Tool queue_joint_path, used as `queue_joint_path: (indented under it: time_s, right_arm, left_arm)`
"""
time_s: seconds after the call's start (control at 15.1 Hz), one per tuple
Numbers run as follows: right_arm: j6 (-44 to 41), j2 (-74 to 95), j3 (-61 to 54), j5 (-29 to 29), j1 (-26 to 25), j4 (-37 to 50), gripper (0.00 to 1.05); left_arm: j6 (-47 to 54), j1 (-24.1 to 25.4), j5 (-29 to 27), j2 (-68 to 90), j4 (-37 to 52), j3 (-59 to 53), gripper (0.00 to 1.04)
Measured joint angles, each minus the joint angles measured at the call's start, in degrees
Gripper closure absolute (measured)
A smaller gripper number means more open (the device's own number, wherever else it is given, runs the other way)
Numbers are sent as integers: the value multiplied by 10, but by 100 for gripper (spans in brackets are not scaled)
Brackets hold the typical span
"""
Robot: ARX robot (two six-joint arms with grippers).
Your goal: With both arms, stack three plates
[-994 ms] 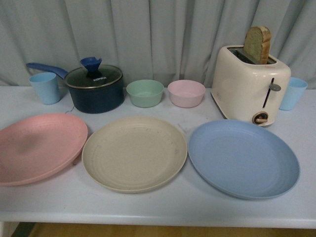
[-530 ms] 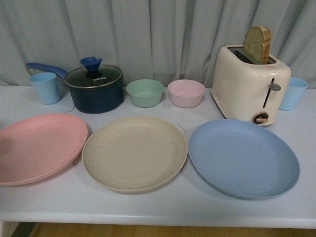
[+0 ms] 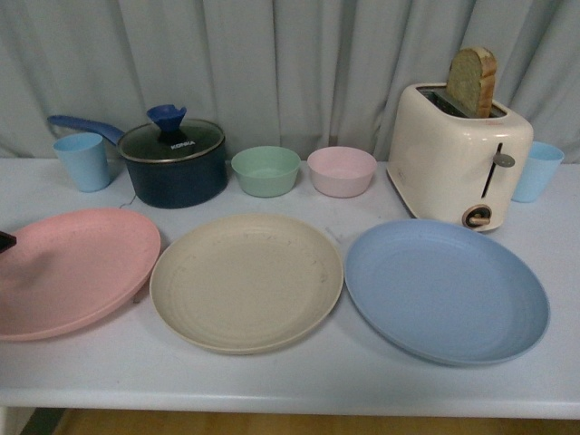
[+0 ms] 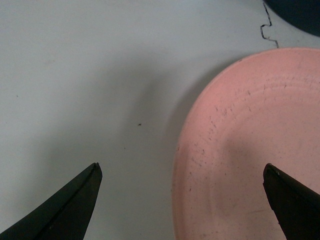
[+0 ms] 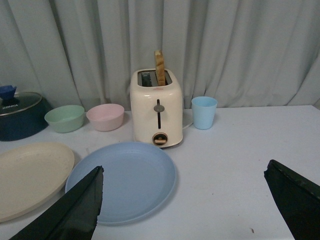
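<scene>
Left hand [image 4: 181, 167] has just edged into the front view as a dark sliver at the left border over the pink plate [image 3: 72, 267]; a second ago that spot was bare, and nothing else on the desk [image 3: 290, 385] has shifted. All three plates lie flat in a row, none stacked: pink to the left, cream plate [image 3: 246, 281] in the middle, blue plate [image 3: 446, 290] to the right. Left hand is spread wide and empty, straddling pink's outer rim from above, one finger over bare desk and the other over the plate's inside. Right hand [image 5: 183, 167] is also wide apart and empty, held back from the blue plate and well clear of it. Risks as I see them: the rims are low and shallow, so the outer finger may ride onto the desk instead of getting under, and closing would just shove pink sideways into cream. Those two rims sit just beside each other; can't tell if they touch. A pinch on one rim leaves the whole plate hanging off that side, so it could swing or slip out on the lift. Blue's far rim is near the toaster [image 3: 458, 154], so a tilted lift could clip it. Both arms heading for cream at once could foul each other; I'd go one at a time.
</scene>
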Motion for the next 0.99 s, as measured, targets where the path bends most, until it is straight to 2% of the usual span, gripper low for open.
queue_joint_path:
  time_s: [0.2,0.6,0.73,0.8,0.99]
  right_arm:
    - [0,0,0,0,0,0,6]
    - [0,0,0,0,0,0,6]
    - [0,0,0,0,0,0,6]
    - [0,0,0,0,0,0,6]
    - [0,0,0,0,0,0,6]
  left_arm:
    - [23,1,-16,20,-18,0,10]
    - [30,-2,-21,27,-25,0,76]
    - [22,-3,-18,24,-24,0,94]
    - [12,-2,-16,19,-25,0,100]
    - [15,3,-32,-6,-32,-8,102]
